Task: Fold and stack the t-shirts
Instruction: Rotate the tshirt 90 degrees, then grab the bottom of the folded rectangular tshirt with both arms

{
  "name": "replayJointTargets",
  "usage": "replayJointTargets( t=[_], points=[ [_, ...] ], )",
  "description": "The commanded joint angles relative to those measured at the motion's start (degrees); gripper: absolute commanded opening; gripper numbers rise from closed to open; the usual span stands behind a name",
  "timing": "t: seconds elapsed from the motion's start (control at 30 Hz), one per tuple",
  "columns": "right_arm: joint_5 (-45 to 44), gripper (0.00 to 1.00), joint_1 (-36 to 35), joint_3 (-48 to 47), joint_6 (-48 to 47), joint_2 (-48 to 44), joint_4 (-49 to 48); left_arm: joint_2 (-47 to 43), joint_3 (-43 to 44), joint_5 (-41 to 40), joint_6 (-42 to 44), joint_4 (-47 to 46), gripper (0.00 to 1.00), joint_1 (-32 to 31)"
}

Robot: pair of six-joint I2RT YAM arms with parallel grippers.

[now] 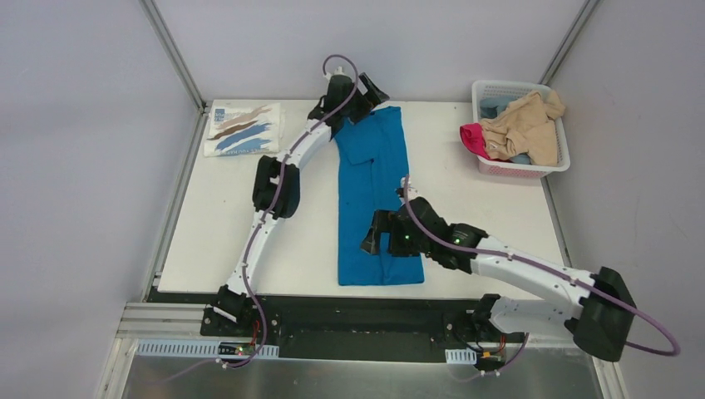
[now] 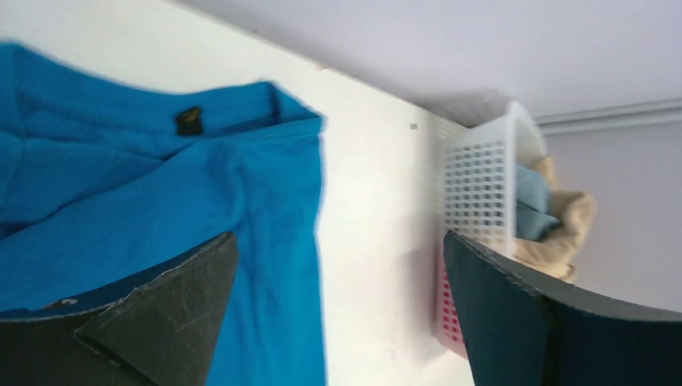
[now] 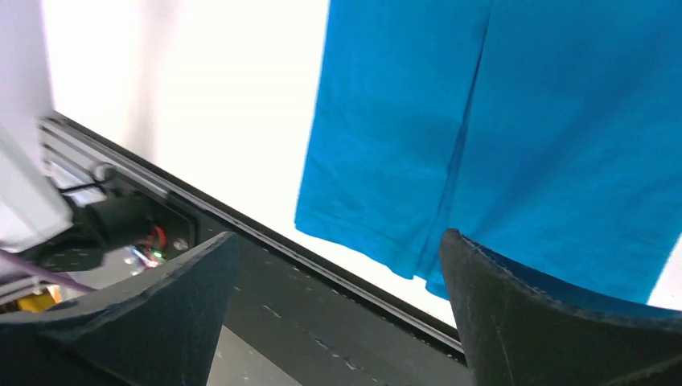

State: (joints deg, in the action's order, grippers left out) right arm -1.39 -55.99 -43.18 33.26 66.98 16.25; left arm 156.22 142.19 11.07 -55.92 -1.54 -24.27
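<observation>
The bright blue collared t-shirt (image 1: 372,195) lies as a long narrow strip down the middle of the table, collar at the far end. My left gripper (image 1: 364,101) is open and empty above the collar end; in the left wrist view (image 2: 338,322) the blue shirt (image 2: 145,193) lies to the left under it. My right gripper (image 1: 372,238) is open and empty above the shirt's near left part; in the right wrist view (image 3: 338,322) the hem (image 3: 418,241) is just beyond the fingers. The white printed t-shirt (image 1: 243,129) lies folded at the far left.
A white mesh basket (image 1: 557,165) at the far right holds beige (image 1: 525,125), pink (image 1: 474,139) and pale-blue shirts; it also shows in the left wrist view (image 2: 482,185). The black front rail (image 3: 265,265) runs along the table's near edge.
</observation>
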Motion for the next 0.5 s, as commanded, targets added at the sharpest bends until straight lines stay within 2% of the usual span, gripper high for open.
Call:
replayJointTargets(
  t=[0.0, 0.1, 0.17, 0.2, 0.27, 0.37, 0.47],
  points=[
    [-8.3, 1.0, -0.1, -0.8, 1.3, -8.6, -0.7, -18.4, 0.5, 5.7, 10.0, 2.1, 0.99, 0.2],
    [-12.3, 1.0, 0.7, -0.9, 2.8, -11.7, 5.3, -28.9, -8.3, 11.3, 14.7, 6.3, 0.99, 0.1],
    [-13.4, 1.0, 2.5, -1.6, 3.5, -12.9, 11.2, -38.5, -20.7, 12.6, 16.6, 7.9, 0.99, -0.1],
    [-13.0, 1.0, 3.9, -1.8, 3.6, -13.1, 13.5, -43.4, -30.5, 12.0, 18.0, 8.4, 0.99, -0.5],
    [-11.5, 0.99, 7.1, -1.3, 3.7, -13.4, 16.9, -54.4, -45.0, 7.6, 20.0, 10.0, 0.99, -2.0],
    [-9.6, 0.99, 12.4, 0.5, 4.0, -14.8, 20.0, -65.5, -63.8, -0.8, 21.5, 12.5, 0.99, -6.3],
    [-6.3, 0.99, 16.4, 3.3, 2.9, -17.0, 20.9, -73.4, -78.9, -3.8, 17.6, 14.2, 0.99, -10.0]
  ],
)
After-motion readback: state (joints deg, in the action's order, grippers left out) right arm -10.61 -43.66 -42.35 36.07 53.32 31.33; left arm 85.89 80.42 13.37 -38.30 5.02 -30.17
